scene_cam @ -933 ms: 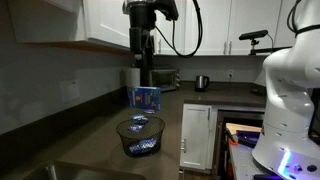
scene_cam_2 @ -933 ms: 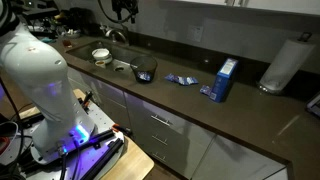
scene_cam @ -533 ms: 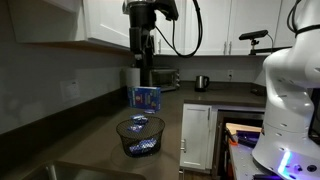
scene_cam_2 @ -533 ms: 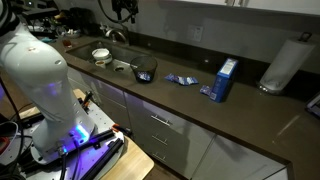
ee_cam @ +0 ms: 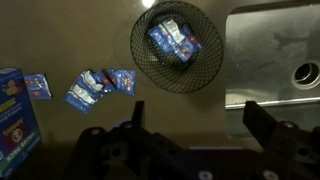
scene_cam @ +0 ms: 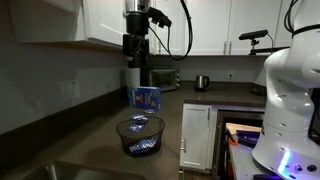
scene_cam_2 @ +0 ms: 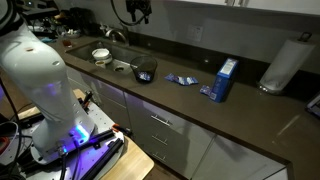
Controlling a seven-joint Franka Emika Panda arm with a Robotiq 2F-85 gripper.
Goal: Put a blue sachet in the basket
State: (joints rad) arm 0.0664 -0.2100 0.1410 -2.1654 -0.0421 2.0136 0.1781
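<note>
The gripper is hanging high above the counter with its two fingers standing wide apart and holding nothing between them. In an exterior view the gripper is well above the basket, not touching it. In the wrist view the basket is sitting on the counter just left of the sink, and a blue sachet is lying inside it, near the middle of the mesh bowl. Its long axis is running on a diagonal, from the upper left toward the lower right of that view; I cannot tell if it is one packet or two packets overlapping. More loose sachets are lying in a small group on the counter to the left of the basket, apart from it, and their long axes are pointing in different directions. The blue box is standing further left, at the edge of the picture. In an exterior view the paper towel roll is standing at the far right of the counter.
</note>
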